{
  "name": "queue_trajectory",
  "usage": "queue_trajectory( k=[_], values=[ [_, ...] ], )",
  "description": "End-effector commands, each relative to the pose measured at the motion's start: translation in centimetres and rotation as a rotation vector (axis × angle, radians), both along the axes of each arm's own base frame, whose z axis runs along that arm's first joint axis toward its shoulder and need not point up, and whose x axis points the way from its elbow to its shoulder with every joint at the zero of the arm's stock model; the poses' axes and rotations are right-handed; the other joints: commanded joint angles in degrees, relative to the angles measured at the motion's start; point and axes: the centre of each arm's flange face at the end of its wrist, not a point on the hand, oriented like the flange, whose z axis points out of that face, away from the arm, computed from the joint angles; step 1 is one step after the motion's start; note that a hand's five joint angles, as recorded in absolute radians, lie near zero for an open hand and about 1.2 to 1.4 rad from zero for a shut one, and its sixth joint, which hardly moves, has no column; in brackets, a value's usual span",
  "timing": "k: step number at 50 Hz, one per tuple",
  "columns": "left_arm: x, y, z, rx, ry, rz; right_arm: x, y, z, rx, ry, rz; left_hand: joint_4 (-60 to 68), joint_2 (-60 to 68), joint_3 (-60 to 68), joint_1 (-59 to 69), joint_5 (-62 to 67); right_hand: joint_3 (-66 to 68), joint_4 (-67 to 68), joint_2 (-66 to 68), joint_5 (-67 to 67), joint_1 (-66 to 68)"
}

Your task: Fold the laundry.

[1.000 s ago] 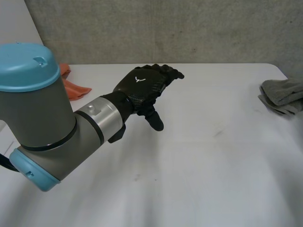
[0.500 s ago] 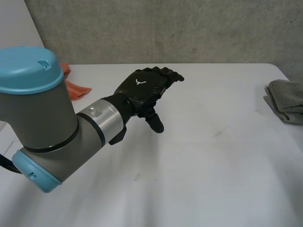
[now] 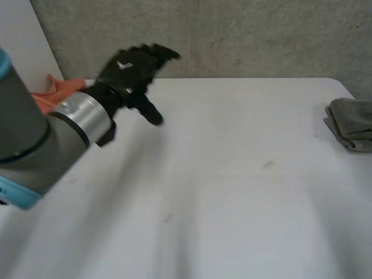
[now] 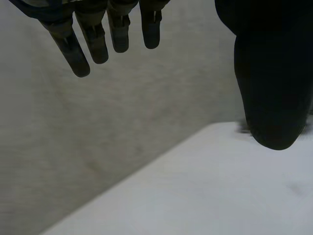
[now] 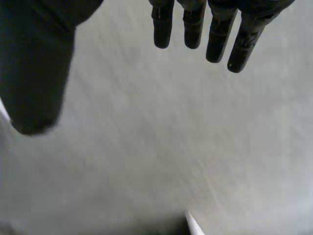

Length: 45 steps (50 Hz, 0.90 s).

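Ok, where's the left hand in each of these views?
Head view: left hand raised over the white table's far left corner, near the orange cloth.
Left wrist view: its straight fingers and thumb hang before the grey wall.
Right wrist view: that black hand is the right hand.
Shared landmark, head and left wrist: the table's edge against the wall.

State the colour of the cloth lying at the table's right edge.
The cloth is grey, seen best in the head view.
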Motion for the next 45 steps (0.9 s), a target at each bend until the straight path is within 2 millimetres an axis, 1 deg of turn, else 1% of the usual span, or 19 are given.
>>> queue_trajectory(
  k=[1, 2, 4, 6, 7, 10, 11, 14, 15, 18, 22, 28, 30, 35, 38, 39, 42, 43, 45],
  values=[
    [4.1, -6.6, 1.3, -0.191, 0.043, 0.182, 13.0, 7.1, -1.1, 0.11, -0.237, 0.493, -0.1, -0.1, -0.6, -0.4, -1.2, -1.9, -3.3, -2.6, -3.6, -1.5],
    [4.8, -7.6, 1.0, -0.206, 0.034, 0.206, 15.6, 9.1, -2.1, 0.152, -0.254, 0.58, -0.1, -0.1, -0.6, -0.4, -1.2, -1.9, -3.3, -2.6, -3.6, -1.5],
    [7.8, -11.2, -0.6, -0.232, -0.018, 0.308, 17.7, 10.9, -3.5, 0.198, -0.261, 0.652, 0.1, 0.0, -0.4, -0.3, -1.0, -1.9, -3.3, -2.6, -3.6, -1.5],
    [9.6, -13.1, -1.7, -0.231, -0.056, 0.362, 20.2, 13.8, -5.3, 0.27, -0.264, 0.735, 0.1, 0.0, -0.4, -0.3, -1.0, -1.9, -3.3, -2.6, -3.6, -1.5],
    [10.9, -14.6, -2.8, -0.232, -0.097, 0.396, 20.8, 14.8, -5.9, 0.294, -0.263, 0.758, -0.1, -0.1, -0.6, -0.4, -1.2, -1.9, -3.3, -2.6, -3.6, -1.5],
    [12.4, -16.5, -5.1, -0.22, -0.167, 0.433, 23.0, 18.6, -7.3, 0.364, -0.256, 0.837, -0.1, -0.1, -0.6, -0.4, -1.2, -1.9, -3.3, -2.6, -3.6, -1.5],
    [13.0, -17.7, -6.9, -0.209, -0.213, 0.444, 23.3, 19.4, -7.5, 0.377, -0.256, 0.849, -0.2, -0.3, -0.8, -0.6, -1.3, -1.9, -3.3, -2.6, -3.6, -1.5],
    [14.7, -19.7, -9.5, -0.2, -0.291, 0.474, 24.2, 21.9, -8.8, 0.43, -0.246, 0.889, -0.2, -0.3, -0.8, -0.6, -1.3, -1.9, -3.3, -2.6, -3.6, -1.5],
    [16.1, -20.9, -11.5, -0.191, -0.35, 0.494, 24.3, 22.3, -9.1, 0.441, -0.246, 0.893, -0.2, -0.3, -0.8, -0.6, -1.3, -1.9, -3.3, -2.6, -3.6, -1.5],
    [17.7, -22.7, -14.3, -0.2, -0.438, 0.498, 24.0, 23.7, -9.6, 0.464, -0.242, 0.899, -0.2, -0.3, -0.8, -0.6, -1.3, -1.9, -3.3, -2.6, -3.6, -1.5],
    [18.8, -24.4, -17.5, -0.21, -0.512, 0.487, 23.4, 24.7, -9.8, 0.486, -0.24, 0.892, 0.6, 0.5, 0.1, 0.2, -0.5, -1.9, -3.3, -2.6, -3.6, -1.5],
    [20.0, -26.6, -19.6, -0.239, -0.547, 0.515, 22.3, 26.0, -10.1, 0.511, -0.243, 0.877, 12.0, 11.9, 11.5, 11.6, 10.9, -1.9, -3.3, -2.6, -3.6, -1.5],
    [20.4, -27.0, -19.9, -0.249, -0.562, 0.521, 22.1, 26.5, -10.1, 0.511, -0.243, 0.875, 17.7, 17.7, 17.2, 17.4, 16.6, -1.9, -3.3, -2.6, -3.6, -1.5],
    [19.9, -26.8, -20.0, -0.27, -0.604, 0.523, 21.4, 26.7, -9.7, 0.486, -0.243, 0.865, 68.4, 68.4, 67.9, 68.1, 67.4, -1.9, -3.3, -2.6, -3.6, -1.5],
    [18.9, -25.8, -18.3, -0.297, -0.614, 0.542, 20.5, 26.0, -9.6, 0.469, -0.245, 0.831, 68.5, 68.5, 68.0, 68.2, 67.5, -1.9, -3.3, -2.6, -3.6, -1.5],
    [17.6, -24.9, -16.2, -0.35, -0.597, 0.551, 20.2, 25.8, -9.4, 0.462, -0.247, 0.823, 68.5, 68.5, 68.0, 68.2, 67.5, -1.9, -3.3, -2.6, -3.6, -1.5],
    [14.6, -22.7, -13.5, -0.426, -0.549, 0.52, 19.6, 25.3, -9.1, 0.449, -0.25, 0.801, 68.5, 68.5, 68.0, 68.2, 67.5, -1.9, -3.3, -2.6, -3.6, -1.5],
    [12.4, -20.9, -12.3, -0.449, -0.506, 0.483, 19.5, 25.2, -9.1, 0.447, -0.251, 0.796, 68.5, 68.5, 68.0, 68.2, 67.5, -1.9, -3.3, -2.6, -3.6, -1.5],
    [10.1, -18.7, -10.9, -0.456, -0.454, 0.433, 19.3, 25.0, -8.9, 0.441, -0.253, 0.791, 68.5, 68.5, 68.0, 68.2, 67.5, -1.9, -3.3, -2.6, -3.6, -1.5]
  ],
)
